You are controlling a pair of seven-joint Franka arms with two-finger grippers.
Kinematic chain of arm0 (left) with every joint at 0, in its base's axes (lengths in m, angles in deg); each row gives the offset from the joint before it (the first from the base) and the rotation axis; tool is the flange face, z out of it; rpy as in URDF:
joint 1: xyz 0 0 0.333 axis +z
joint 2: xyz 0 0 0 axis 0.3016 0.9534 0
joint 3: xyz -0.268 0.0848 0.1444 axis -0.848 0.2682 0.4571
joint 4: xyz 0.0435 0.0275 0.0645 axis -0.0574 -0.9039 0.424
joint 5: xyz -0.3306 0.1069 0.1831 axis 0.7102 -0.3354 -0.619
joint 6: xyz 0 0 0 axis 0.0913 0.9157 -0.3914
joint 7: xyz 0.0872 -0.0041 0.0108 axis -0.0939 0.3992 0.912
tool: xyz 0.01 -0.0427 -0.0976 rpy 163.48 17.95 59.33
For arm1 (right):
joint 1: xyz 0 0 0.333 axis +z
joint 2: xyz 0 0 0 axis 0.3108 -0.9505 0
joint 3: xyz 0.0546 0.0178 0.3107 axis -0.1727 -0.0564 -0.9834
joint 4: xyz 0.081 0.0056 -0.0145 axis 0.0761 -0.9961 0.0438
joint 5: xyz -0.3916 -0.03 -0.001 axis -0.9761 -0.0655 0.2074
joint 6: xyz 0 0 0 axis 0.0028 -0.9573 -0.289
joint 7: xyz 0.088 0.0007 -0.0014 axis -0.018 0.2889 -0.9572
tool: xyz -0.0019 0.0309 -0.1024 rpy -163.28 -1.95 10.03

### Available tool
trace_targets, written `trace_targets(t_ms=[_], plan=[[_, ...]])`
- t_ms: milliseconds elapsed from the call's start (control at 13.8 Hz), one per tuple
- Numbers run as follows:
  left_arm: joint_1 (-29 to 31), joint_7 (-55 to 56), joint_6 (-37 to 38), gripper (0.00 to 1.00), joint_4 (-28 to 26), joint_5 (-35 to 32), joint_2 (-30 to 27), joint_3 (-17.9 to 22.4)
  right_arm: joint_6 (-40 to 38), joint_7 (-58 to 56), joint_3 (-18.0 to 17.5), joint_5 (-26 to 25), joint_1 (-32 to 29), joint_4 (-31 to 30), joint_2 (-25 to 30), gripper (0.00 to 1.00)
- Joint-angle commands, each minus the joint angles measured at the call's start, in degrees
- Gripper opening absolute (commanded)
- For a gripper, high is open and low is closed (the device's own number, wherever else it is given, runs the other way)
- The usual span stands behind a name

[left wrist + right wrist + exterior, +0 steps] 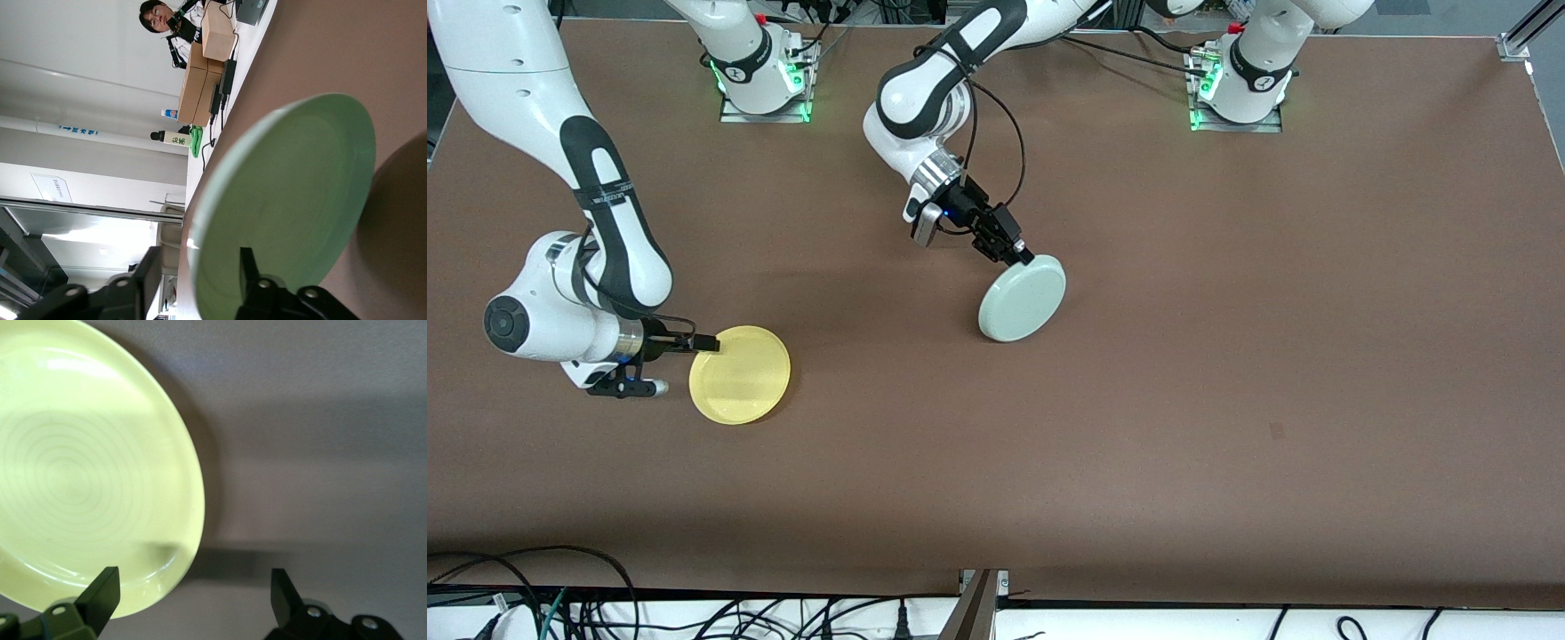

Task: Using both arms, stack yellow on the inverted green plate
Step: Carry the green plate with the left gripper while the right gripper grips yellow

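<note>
Two plates, two grips: green tilted in the air, yellow flat on the table

Two arms are at work. The left gripper [1021,253] is letting go of the green plate's rim, at about one o'clock on the plate's outline in the front view. The plate hangs tilted over the middle of the table [1227,356], its plain pale underside turned up toward the front camera and its lowest edge close to the table or touching it; I cannot tell which. In the left wrist view the plate's hollow face [293,207] fills the space past the fingers [248,267], which are opening to release the rim.

The yellow plate [739,374] lies flat and face up on the table, toward the right arm's end and nearer to the front camera than the green one. The right gripper [710,343] sits low at about ten o'clock on its rim. In the right wrist view the fingers [100,590] stand parted, with the plate's edge [193,520] between them and nothing gripped yet.

From the yellow plate, the green one lies toward two o'clock, well apart. My reading: green must finish turning over and settle flat before yellow can travel that way and land on it.
</note>
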Motion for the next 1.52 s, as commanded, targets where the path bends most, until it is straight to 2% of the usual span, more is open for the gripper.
trace_targets(t_ms=[0, 72, 145, 217, 435, 507, 580, 652, 870, 942, 1087, 1232, 1304, 1449], plan=[[-2.39, 5.24, 1.37, 0.60, 1.64, 2.60, 1.22, 0.57, 0.96, -0.18, -0.17, 1.72, -0.19, -1.55, 1.17, 1.00], [-3.18, 7.96, 1.20, 0.68, 1.82, 3.65, 1.22, 0.57, 1.31, -0.27, -0.17, 2.51, -0.19, -1.55, 0.74, 1.00], [-3.62, 11.91, 0.76, 1.00, 2.25, 5.14, 1.14, 0.57, 1.66, -0.44, -0.17, 2.95, -0.19, -1.55, 0.64, 1.00], [-3.71, 16.56, 0.06, 1.00, 2.69, 6.46, 1.05, 0.31, 1.67, -0.79, -0.17, 3.22, -0.36, -1.38, 0.38, 1.00], [-3.63, 28.95, -8.44, 1.00, 2.70, 9.71, 0.78, -1.27, 2.46, -1.15, -0.17, 3.22, -0.63, -1.29, 0.12, 1.00], [-3.02, 33.78, -12.47, 1.00, 2.61, 11.99, 0.52, -1.27, 2.55, -1.15, -0.17, 3.22, -0.63, -1.20, 0.03, 0.88], [-2.14, 37.05, -15.99, 1.00, 2.70, 14.80, 0.43, -1.18, 2.55, -1.15, -0.17, 3.22, -0.63, -1.11, 0.03, 0.67], [-1.44, 40.04, -18.81, 1.00, 2.70, 16.56, 0.43, -1.18, 2.55, -1.15, -0.17, 3.22, -0.63, -1.11, 0.03, 0.53], [0.93, 45.43, -27.07, 1.00, 2.61, 18.77, 0.17, -1.18, 2.55, -1.24, -0.17, 4.01, -0.63, -1.11, -0.59, 0.52], [2.42, 45.52, -29.89, 1.00, 2.61, 19.21, 0.17, -1.18, 2.55, -1.32, -0.17, 4.10, -0.63, -1.03, -0.67, 0.45], [3.49, 45.70, -34.12, 1.00, 2.52, 20.10, 0.17, -1.18, 2.90, -1.50, -0.17, 4.19, -0.63, -1.03, -0.76, 0.22], [3.84, 44.82, -37.19, 1.00, 1.56, 19.05, 0.26, -1.10, 2.81, -1.50, -0.17, 5.23, -0.63, -1.03, -0.76, 0.04], [4.37, 42.99, -39.30, 1.00, 0.69, 17.83, 0.26, -1.01, 2.64, -1.59, -0.17, 6.02, -0.63, -0.94, -0.76, 0.00], [5.94, 34.40, -40.28, 1.00, -1.08, 15.71, 0.17, -1.01, 1.67, -1.76, -0.17, 6.12, -0.63, 1.25, -0.59, 0.00]])
